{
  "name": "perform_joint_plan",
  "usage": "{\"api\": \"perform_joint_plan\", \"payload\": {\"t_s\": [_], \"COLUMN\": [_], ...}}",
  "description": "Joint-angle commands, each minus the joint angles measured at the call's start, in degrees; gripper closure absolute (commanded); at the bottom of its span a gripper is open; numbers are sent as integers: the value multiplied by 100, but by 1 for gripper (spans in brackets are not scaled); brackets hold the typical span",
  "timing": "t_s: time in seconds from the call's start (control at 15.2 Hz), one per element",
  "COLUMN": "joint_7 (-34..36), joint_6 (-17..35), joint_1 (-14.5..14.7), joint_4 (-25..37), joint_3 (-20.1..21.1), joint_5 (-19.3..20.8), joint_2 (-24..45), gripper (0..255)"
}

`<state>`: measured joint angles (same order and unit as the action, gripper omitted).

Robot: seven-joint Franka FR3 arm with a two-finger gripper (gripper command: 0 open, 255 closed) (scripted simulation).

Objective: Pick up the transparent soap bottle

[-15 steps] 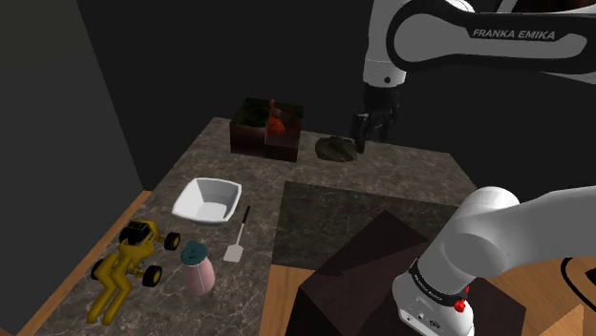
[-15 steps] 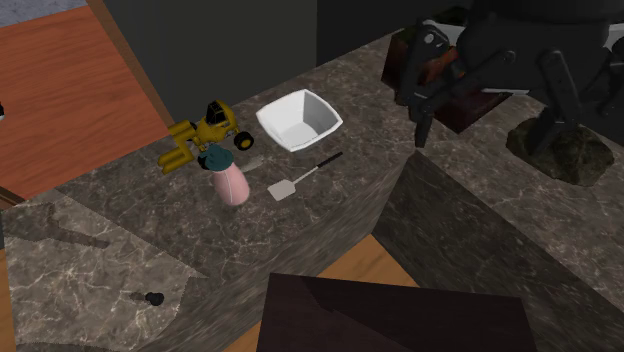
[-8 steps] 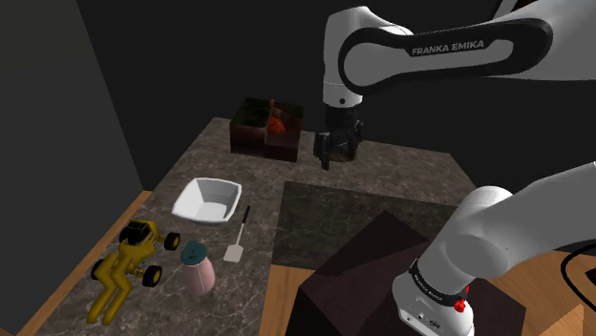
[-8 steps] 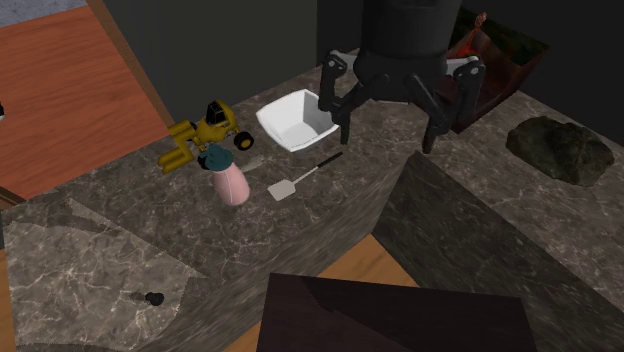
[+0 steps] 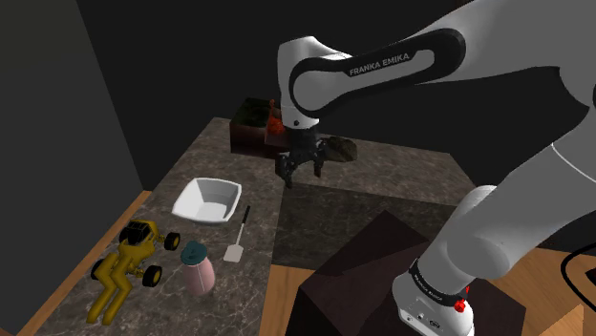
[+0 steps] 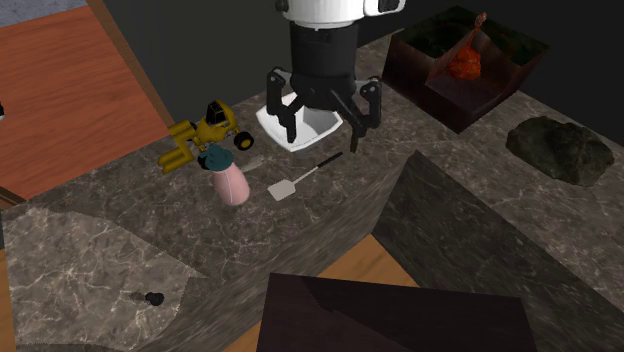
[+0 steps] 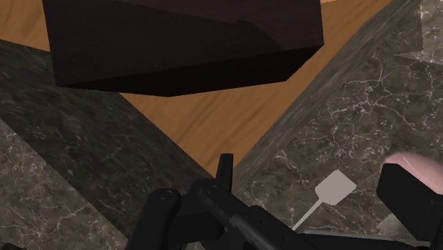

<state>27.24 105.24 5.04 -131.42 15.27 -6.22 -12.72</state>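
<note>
Since a second ago the arm has swung away from the rock [image 6: 560, 150] and the box [image 6: 460, 70], and the gripper [image 6: 320, 128] now hangs to the right of the bowl [image 6: 305, 140], near the counter's inner corner. Its black fingers [image 6: 357, 125] stand wide apart with nothing between them.

Off to the left of the hand, the bowl is white, squarish with rounded corners and sloping walls. A white spatula [image 6: 300, 178], a flat square blade on a thin dark handle, lies just beside the bowl, on the side toward the counter's edge.

Beyond the spatula, well apart from the hand, the bottle [image 6: 229, 180] stands upright on the counter [image 6: 120, 260]. It has a rounded, pale pink body and a teal cap. In the wrist view its pink curve [image 7: 419, 167] shows past the outer side of one finger, with the spatula [image 7: 330, 192] nearer the fingers.

A yellow toy [image 6: 205, 128] with black wheels lies past the bottle, farther from the hand.

The counter is dark stone with pale veins, matt and mottled. The rock is a lumpy dark grey mass; the box is dark brown with an orange figure inside. The stand [image 7: 184, 42] is a plain dark block over wood-grain floor [image 7: 213, 121].
</note>
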Motion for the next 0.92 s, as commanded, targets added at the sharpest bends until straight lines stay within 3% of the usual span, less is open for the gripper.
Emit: {"api": "perform_joint_plan", "payload": {"t_s": [0.0,0.86], "joint_7": [173,1407], "joint_6": [161,702], "joint_1": [22,545], "joint_4": [218,2312], "joint_3": [84,393], "joint_5": [-8,228], "joint_2": [438,3411], "gripper": [0,0]}}
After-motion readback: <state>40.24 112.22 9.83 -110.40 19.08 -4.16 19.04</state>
